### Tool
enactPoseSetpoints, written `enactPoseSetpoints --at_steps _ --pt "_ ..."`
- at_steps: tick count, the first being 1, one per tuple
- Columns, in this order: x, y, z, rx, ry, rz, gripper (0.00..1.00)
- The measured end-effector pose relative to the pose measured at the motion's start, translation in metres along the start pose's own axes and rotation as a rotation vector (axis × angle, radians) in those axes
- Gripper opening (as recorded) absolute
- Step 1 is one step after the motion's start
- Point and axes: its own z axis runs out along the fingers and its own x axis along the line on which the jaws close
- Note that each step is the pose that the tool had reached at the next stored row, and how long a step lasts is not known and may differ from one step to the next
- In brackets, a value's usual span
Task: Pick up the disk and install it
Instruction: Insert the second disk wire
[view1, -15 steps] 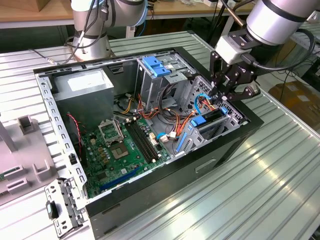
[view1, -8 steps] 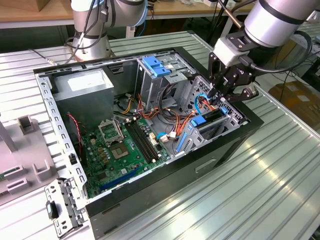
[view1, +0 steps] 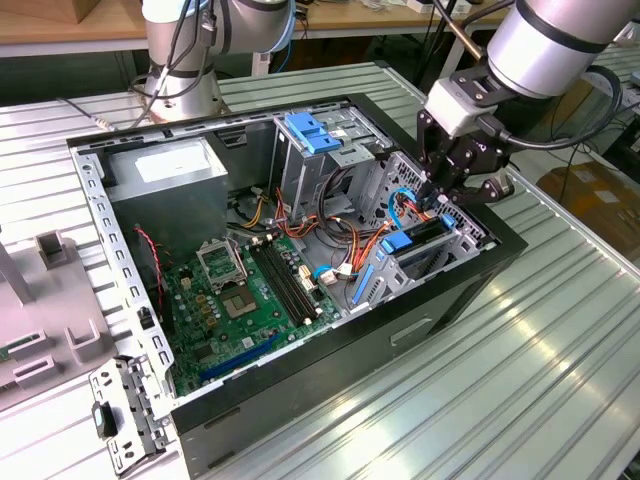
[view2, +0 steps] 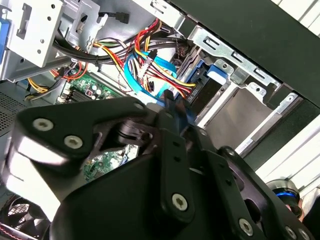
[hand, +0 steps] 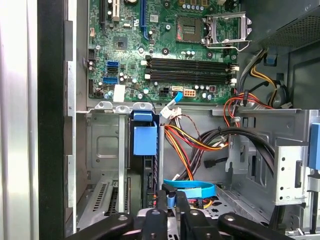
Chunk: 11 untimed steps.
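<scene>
Gripper (view1: 441, 196) sits low over the drive cage (view1: 455, 240) at the case's corner on the exterior view's right; fingers (hand: 172, 212) drawn close together, nothing visibly pinched. The disk (hand: 145, 155) stands on edge, seated in a cage slot, blue carrier end up; the first wrist view shows it just ahead of the fingertips. Farther off there: motherboard (hand: 165, 45). Exterior view adds the power supply (view1: 165, 175).

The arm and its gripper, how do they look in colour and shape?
The arm is a thick silver-grey tube with a light grey block at the wrist. A black cable loops beside it. The gripper is black, built of angular linked plates with silver screw heads.
</scene>
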Motion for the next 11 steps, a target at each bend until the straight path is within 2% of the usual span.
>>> enactPoseSetpoints --at_steps 1,8,10,11 --pt "0.0000 0.0000 0.0000 0.0000 0.0000 0.000 0.16" --pt "0.0002 0.0001 0.0003 0.0000 -0.0001 0.000 0.16" --pt "0.0021 0.0002 0.0010 0.0000 -0.0002 0.000 0.16" --pt "0.0057 0.0003 0.0024 0.0000 -0.0012 0.000 0.16"
